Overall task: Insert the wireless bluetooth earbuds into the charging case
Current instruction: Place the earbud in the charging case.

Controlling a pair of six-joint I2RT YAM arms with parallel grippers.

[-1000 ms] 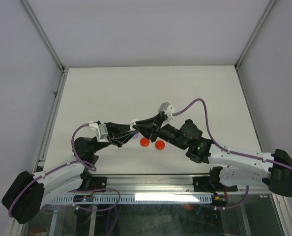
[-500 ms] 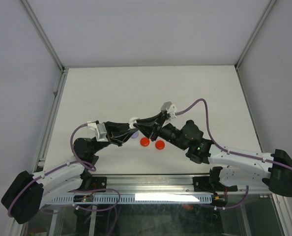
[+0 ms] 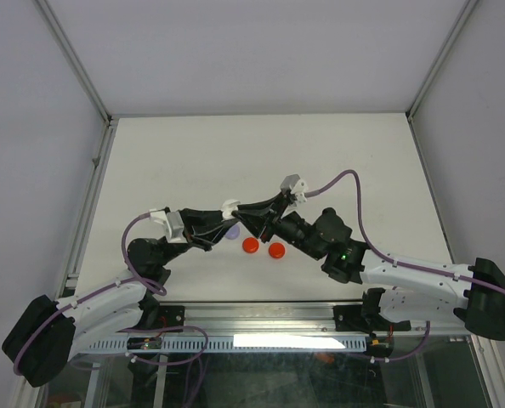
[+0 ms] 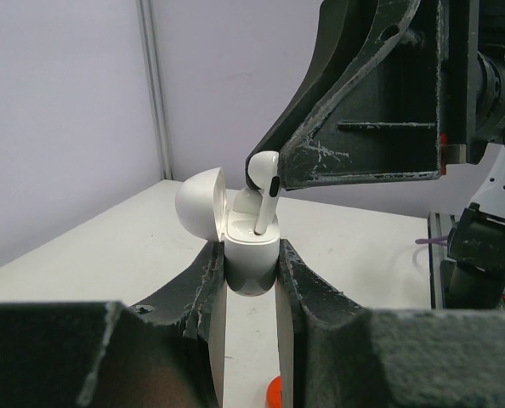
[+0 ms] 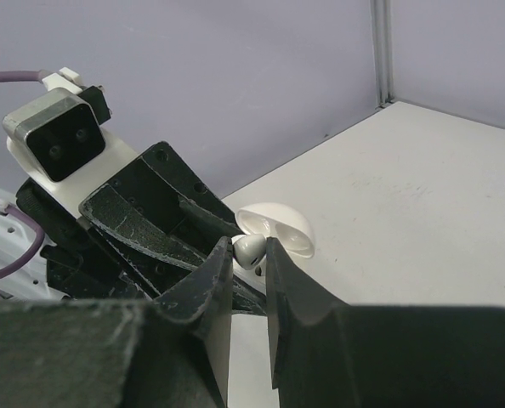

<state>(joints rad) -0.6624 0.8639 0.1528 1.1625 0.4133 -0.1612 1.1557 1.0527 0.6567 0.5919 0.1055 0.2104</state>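
Note:
My left gripper [image 4: 251,257] is shut on the white charging case [image 4: 252,253] and holds it upright above the table, with its lid [image 4: 200,202] open to the left. My right gripper [image 5: 249,252] is shut on a white earbud [image 5: 251,249]. In the left wrist view the earbud [image 4: 264,180] hangs from the right gripper's fingers [image 4: 363,127], and its stem tip reaches into the case's right-hand slot. In the top view the case [image 3: 229,207] sits where both grippers meet, at mid table. The case lid also shows in the right wrist view [image 5: 278,228].
Two round red discs [image 3: 250,246] [image 3: 277,250] lie on the white table just near of the grippers. A lilac disc [image 3: 233,231] lies partly under the left gripper. One red disc shows below the case in the left wrist view [image 4: 274,393]. Side rails border the table.
Over the last second the two grippers barely moved, keeping the earbud over the open case. In the last half second there is almost no movement.

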